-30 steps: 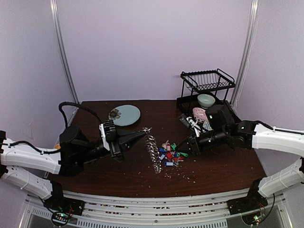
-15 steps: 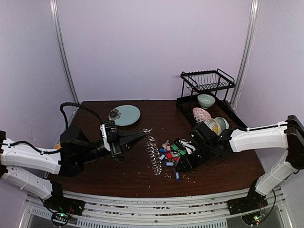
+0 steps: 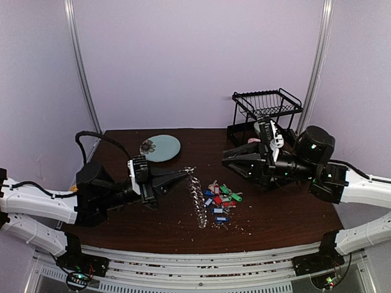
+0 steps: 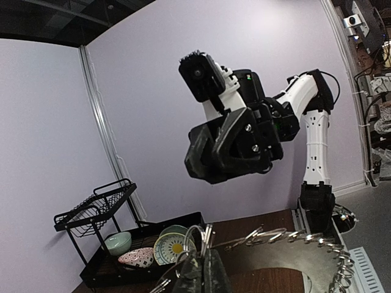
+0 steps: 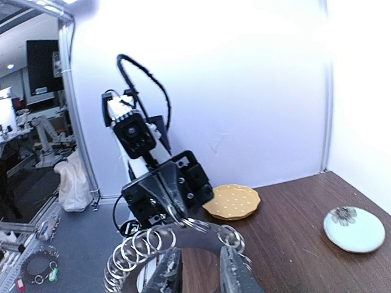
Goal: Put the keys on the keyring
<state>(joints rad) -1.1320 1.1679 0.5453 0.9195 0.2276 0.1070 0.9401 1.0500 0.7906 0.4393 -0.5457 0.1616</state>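
Pinching keyring (image 3: 197, 196) — left fingers (image 3: 173, 176) clamped.

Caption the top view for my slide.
Left gripper holds the keyring; open right gripper faces it; keys lie on the table.

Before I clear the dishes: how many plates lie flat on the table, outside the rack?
2. A pale blue plate with a flower, far left on the table; a yellow dotted plate near the left arm, clear only from the right wrist. The arms may hide more.
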